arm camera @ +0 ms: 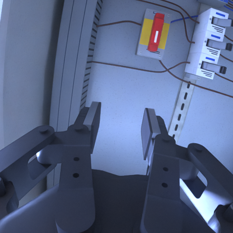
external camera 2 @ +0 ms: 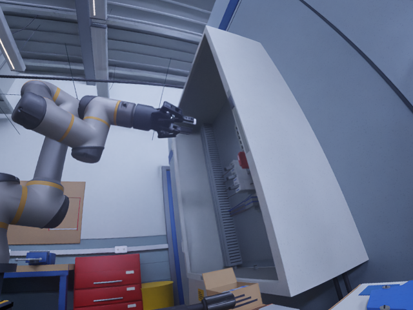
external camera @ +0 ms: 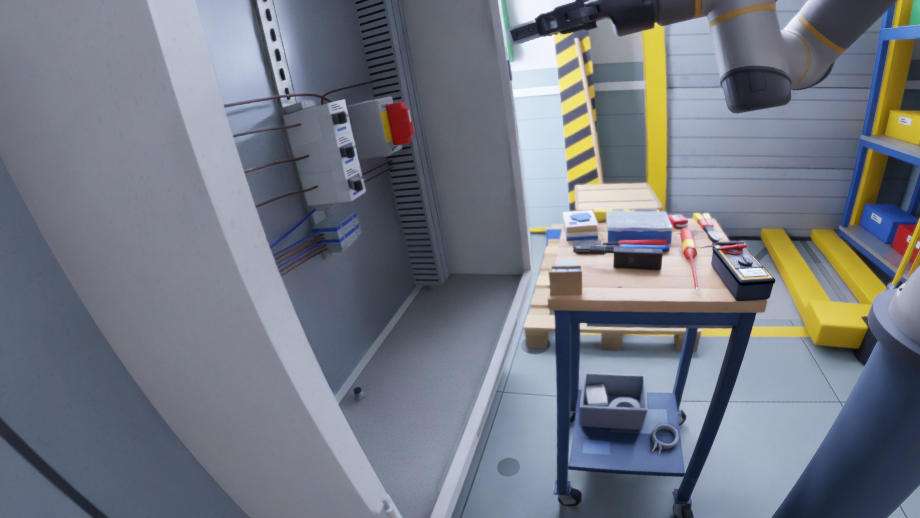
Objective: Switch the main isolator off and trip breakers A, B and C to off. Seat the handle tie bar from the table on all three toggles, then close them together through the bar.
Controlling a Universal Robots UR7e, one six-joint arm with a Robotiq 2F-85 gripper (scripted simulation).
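Note:
The main isolator [arm camera: 155, 32] has a red handle on a yellow plate, mounted on the cabinet's back panel [external camera: 397, 122] [external camera 2: 243, 160]. Beside it three grey breakers [arm camera: 207, 44] [external camera: 331, 154] sit on a slotted rail, each with a dark toggle. My gripper [arm camera: 120, 128] [external camera: 523, 30] [external camera 2: 189, 124] is at the cabinet's open front near its top, well away from the isolator. It points in at the panel, open and empty. The tie bar [external camera: 589, 247] appears to be the thin dark bar on the table, too small to tell for sure.
The cabinet's side wall [external camera: 470, 129] stands close to my gripper. A slotted cable duct [external camera: 399, 141] runs down the panel. The wooden-topped cart [external camera: 650, 277] outside carries a parts box, screwdrivers, a meter and a small carton.

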